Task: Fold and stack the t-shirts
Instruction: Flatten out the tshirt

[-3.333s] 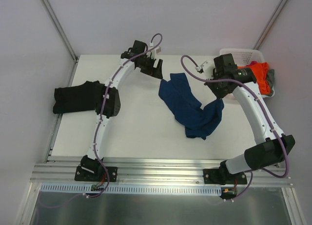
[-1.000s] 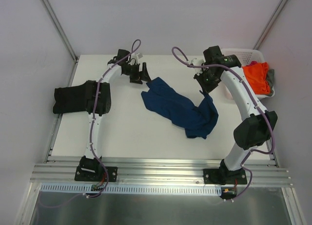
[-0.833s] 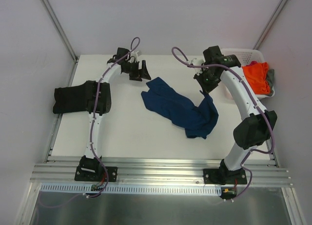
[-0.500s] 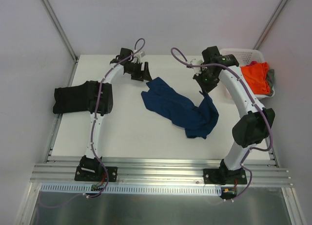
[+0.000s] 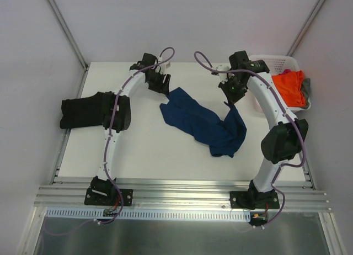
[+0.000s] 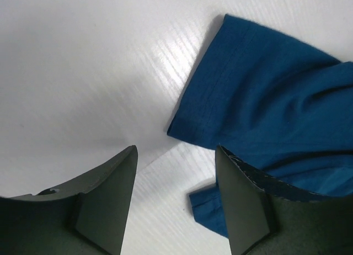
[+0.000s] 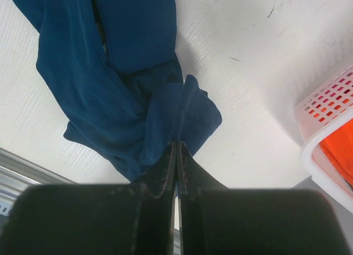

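Observation:
A navy blue t-shirt (image 5: 207, 125) lies crumpled in the middle of the white table; its print is hidden. My right gripper (image 5: 231, 99) is shut on a fold at the shirt's right end, and the closed fingertips (image 7: 176, 146) pinch blue cloth (image 7: 127, 73). My left gripper (image 5: 160, 83) is open and empty just behind the shirt's left corner (image 6: 265, 95), and bare table shows between its fingers (image 6: 105, 205). A folded black t-shirt (image 5: 83, 111) lies at the table's left edge. An orange t-shirt (image 5: 290, 86) and a grey one (image 5: 306, 87) sit in the basket.
The white plastic basket (image 5: 271, 62) stands at the back right corner, close beside my right arm; its wall also shows in the right wrist view (image 7: 325, 114). Metal rails run along the table's near edge (image 5: 182, 191).
Over the last three seconds the blue shirt's left end moved left, and my left gripper came down and now hovers open beside it. The right gripper stays shut on the shirt.

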`<state>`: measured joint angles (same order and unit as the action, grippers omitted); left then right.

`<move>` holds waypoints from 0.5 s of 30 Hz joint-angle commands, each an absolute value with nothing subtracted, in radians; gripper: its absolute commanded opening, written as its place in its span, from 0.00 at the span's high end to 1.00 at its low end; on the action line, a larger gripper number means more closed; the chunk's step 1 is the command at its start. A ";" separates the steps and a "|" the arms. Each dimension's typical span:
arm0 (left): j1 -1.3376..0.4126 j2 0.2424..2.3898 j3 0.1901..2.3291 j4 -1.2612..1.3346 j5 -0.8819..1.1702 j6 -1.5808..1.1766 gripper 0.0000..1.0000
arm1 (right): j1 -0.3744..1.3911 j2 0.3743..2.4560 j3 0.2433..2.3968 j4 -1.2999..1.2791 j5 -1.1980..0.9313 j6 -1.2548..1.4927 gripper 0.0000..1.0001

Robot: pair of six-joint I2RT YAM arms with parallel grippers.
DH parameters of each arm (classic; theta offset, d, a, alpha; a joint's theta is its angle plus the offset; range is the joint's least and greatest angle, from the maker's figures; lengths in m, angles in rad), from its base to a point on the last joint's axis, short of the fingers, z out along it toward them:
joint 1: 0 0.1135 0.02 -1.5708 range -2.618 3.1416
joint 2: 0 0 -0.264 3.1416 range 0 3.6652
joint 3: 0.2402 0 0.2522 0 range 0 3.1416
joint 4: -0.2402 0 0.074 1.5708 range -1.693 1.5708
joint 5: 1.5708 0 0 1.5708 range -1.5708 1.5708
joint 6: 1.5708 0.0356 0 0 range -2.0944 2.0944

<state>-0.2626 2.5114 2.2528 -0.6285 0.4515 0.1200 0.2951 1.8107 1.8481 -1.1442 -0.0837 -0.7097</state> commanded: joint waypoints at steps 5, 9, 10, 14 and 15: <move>-0.287 2.500 2.319 -0.712 0.382 0.172 0.42 | 0.281 1.805 1.893 -1.141 -0.123 -0.693 1.00; -0.299 2.540 2.367 -0.712 0.402 0.166 0.41 | 0.281 1.802 1.890 -1.144 -0.123 -0.696 0.99; -0.305 2.560 2.381 -0.712 0.403 0.181 0.41 | 0.281 1.801 1.885 -1.144 -0.124 -0.693 1.00; -0.333 2.605 2.442 -0.712 0.394 0.198 0.40 | 0.281 1.801 1.881 -1.146 -0.133 -0.689 0.99; -0.340 2.612 2.454 -0.712 0.397 0.195 0.40 | 0.281 1.801 1.884 -1.149 -0.135 -0.689 0.99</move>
<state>-0.3134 2.5809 2.4008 -0.6933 0.3996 0.1688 0.2848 1.8114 1.8496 -1.1412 -0.1036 -0.7055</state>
